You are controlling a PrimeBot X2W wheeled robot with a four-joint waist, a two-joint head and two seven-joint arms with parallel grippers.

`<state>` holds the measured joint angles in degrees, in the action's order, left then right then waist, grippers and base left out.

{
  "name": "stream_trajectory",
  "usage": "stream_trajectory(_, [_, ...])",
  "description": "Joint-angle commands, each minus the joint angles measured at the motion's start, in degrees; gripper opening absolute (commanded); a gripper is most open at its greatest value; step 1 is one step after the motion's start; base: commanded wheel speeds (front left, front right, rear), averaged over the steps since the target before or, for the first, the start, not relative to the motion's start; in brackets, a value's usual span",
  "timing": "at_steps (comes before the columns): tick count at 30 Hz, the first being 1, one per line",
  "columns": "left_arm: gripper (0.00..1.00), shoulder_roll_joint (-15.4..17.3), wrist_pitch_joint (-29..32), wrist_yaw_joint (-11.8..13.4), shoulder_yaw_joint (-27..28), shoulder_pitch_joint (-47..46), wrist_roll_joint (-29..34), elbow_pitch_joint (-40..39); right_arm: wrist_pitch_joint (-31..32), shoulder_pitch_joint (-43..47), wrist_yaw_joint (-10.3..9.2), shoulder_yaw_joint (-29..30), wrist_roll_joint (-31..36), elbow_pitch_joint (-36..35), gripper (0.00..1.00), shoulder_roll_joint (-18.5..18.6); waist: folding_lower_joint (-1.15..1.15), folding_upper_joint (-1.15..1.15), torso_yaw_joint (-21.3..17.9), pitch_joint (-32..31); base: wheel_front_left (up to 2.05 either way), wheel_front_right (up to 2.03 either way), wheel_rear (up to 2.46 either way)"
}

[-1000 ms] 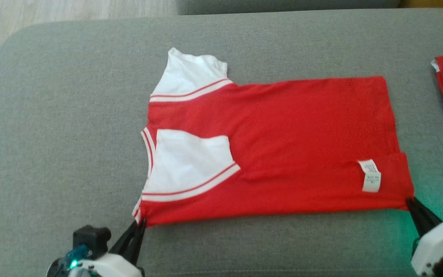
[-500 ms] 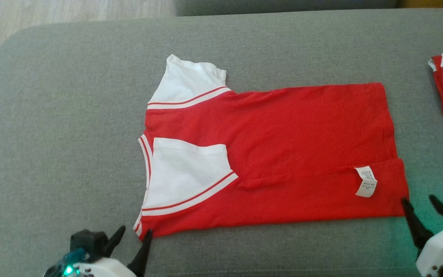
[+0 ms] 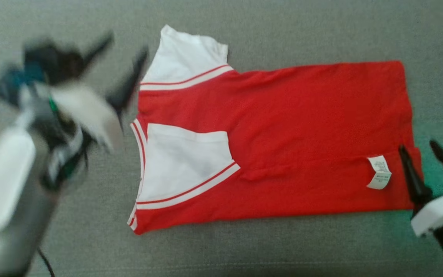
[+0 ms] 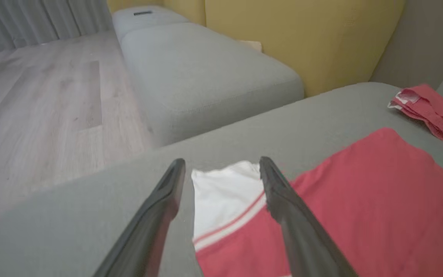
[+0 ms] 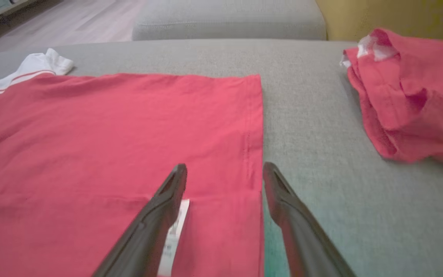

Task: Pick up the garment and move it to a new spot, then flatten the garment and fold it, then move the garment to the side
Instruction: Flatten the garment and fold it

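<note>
- Garment [image 3: 283, 127]: a red shirt with white, red-striped sleeves, lying flat on the grey cushion [image 3: 283, 30]. Collar end is to the robot's left, hem to its right.
- The near long edge is folded over the body. One white sleeve [image 3: 185, 165] lies on top of the red, and a white care label [image 3: 379, 173] is exposed near the hem.
- Far sleeve [image 3: 187, 57] sticks out past the far edge.
- Second red garment [image 5: 410, 96], bunched, lies on the same cushion, apart from the hem.
- Left gripper [image 3: 126, 44]: fingers spread wide, nothing held; motion-blurred in the head view. The left wrist view shows the far sleeve [image 4: 225, 192] between its fingers [image 4: 167, 200].
- Right gripper [image 3: 417, 145]: fingers spread wide, nothing held. In the right wrist view one finger [image 5: 164, 207] is over the label end and the hem edge runs between the two. I cannot tell whether they touch the cloth.
- Versus 1.0 s ago: both grippers were then pinched on the near corners; both are now released.
- Versus 0.5 s ago: the left gripper has gone from the near collar-end corner to beside the far sleeve, and the right from just off the near hem corner to astride the hem.
- The head camera has shifted; the fold and lie of the garment are unchanged.
</note>
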<state>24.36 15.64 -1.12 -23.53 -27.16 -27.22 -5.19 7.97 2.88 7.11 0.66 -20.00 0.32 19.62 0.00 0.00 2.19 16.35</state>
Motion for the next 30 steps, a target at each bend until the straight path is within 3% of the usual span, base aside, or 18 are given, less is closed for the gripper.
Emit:
stream_trajectory(1, [1.00, 1.34, 2.61, -2.01, 2.18, -8.99, -0.69, 2.80, -1.07, -2.91, 0.37, -1.12, 0.42, -2.34, 1.00, 2.36, 0.00, 0.00, -1.02, 4.02, 0.00, 0.00, 0.00])
stream_trajectory(7, [1.00, 0.15, 8.58, -5.35, -0.65, -23.37, -3.67, 15.27, -1.42, -6.07, 0.37, -2.48, 0.12, -2.31, 1.00, 2.34, 0.00, 0.00, -3.54, 8.65, 0.00, 0.00, 0.00])
stream_trajectory(17, [1.00, 2.10, 13.56, -6.33, -7.58, -38.57, -3.95, 37.45, -3.27, -9.16, 0.37, -3.81, -0.07, -1.31, 1.00, 0.94, 0.00, 0.00, -8.80, 14.63, 0.00, 0.00, 0.00])
stream_trajectory(23, [1.00, 3.82, 12.38, -6.36, -12.10, -41.54, -4.74, 43.56, -4.31, -9.64, 0.37, -4.07, -0.11, -0.46, 1.00, 0.14, 0.00, 0.00, -10.47, 15.77, 0.00, 0.00, 0.00])
stream_trajectory(30, [1.00, 5.37, 12.26, -6.36, -17.91, -42.85, -8.19, 45.51, -5.07, -9.74, 0.37, -4.00, -0.08, 0.09, 1.00, -0.34, 0.00, 0.00, -10.98, 16.19, 0.00, 0.00, 0.00])
